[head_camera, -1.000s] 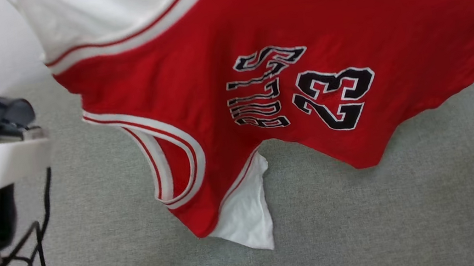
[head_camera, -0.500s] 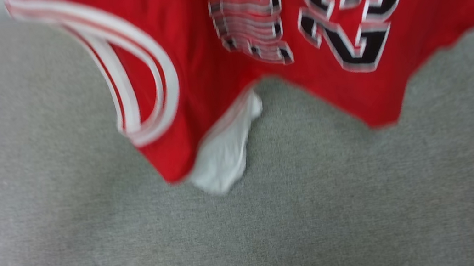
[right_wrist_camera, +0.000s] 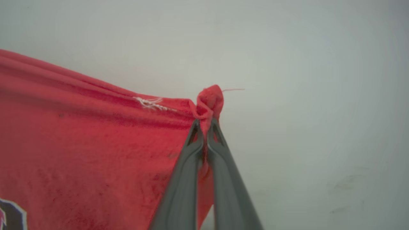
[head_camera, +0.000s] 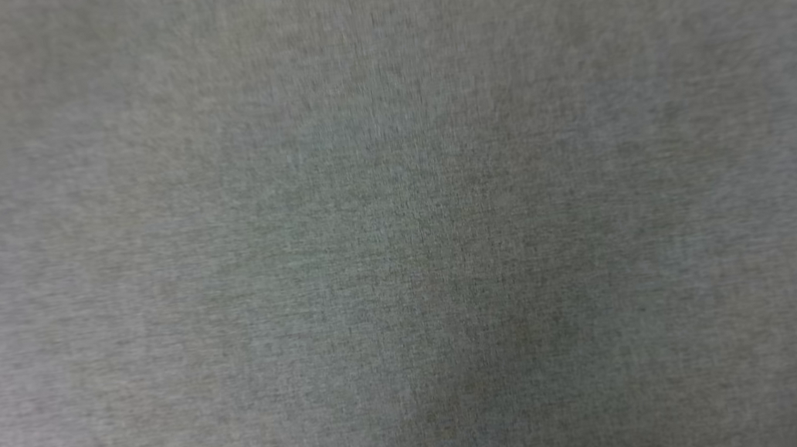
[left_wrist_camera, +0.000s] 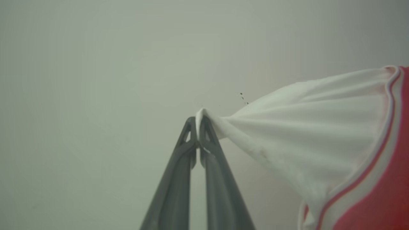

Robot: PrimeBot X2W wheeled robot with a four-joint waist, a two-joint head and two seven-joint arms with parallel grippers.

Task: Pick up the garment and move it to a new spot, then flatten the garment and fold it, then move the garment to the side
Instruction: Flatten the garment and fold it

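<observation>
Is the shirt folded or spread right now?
Spread: the shirt hangs stretched between the left claw, pinching its white sleeve, and the right claw, pinching a red corner.

Motion-blurred across the head view, dimmer at lower centre — sharper in both wrist views, softly and evenly lit, darker toward the corners.

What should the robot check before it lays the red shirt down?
1. Left gripper shut on the garment's white sleeve: ok.
2. Right gripper shut on its red corner: ok.
3. Cloth pulled taut from each grip: ok.
4. Grey surface free where the head camera looks: ok.
5. Head picture sharp: not ok, blurred.
6. Hanging edge off the surface: cannot tell.
</observation>
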